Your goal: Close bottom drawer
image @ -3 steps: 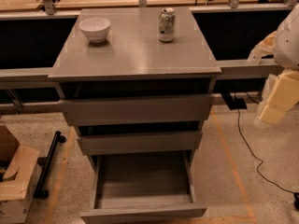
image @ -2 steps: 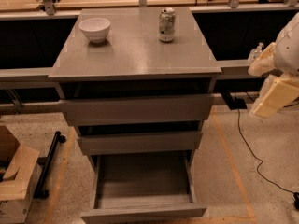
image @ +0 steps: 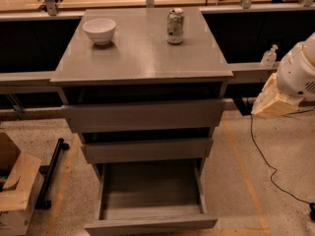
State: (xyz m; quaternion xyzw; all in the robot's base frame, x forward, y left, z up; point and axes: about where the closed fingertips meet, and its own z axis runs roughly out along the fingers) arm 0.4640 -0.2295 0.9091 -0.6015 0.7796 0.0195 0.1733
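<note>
The grey cabinet (image: 142, 58) has three drawers. The bottom drawer (image: 150, 224) is pulled far out toward me, and its plain grey box interior (image: 150, 191) is empty. The middle drawer front (image: 146, 150) and the wide upper drawer front (image: 143, 116) stand slightly out. My gripper (image: 272, 101) is at the end of the white arm (image: 298, 73), at the right edge of the camera view. It hangs in the air to the right of the cabinet, level with the upper drawer, and touches nothing.
A white bowl (image: 100, 30) and a drinks can (image: 175, 26) stand on the cabinet top. A cardboard box (image: 15, 191) and a black bar (image: 51, 173) lie on the floor at left. A black cable (image: 261, 151) runs across the floor at right. A small bottle (image: 268, 56) stands on the rail behind.
My arm and gripper have moved left, closer to the cabinet's right side. The drawers, bowl and can have not moved.
</note>
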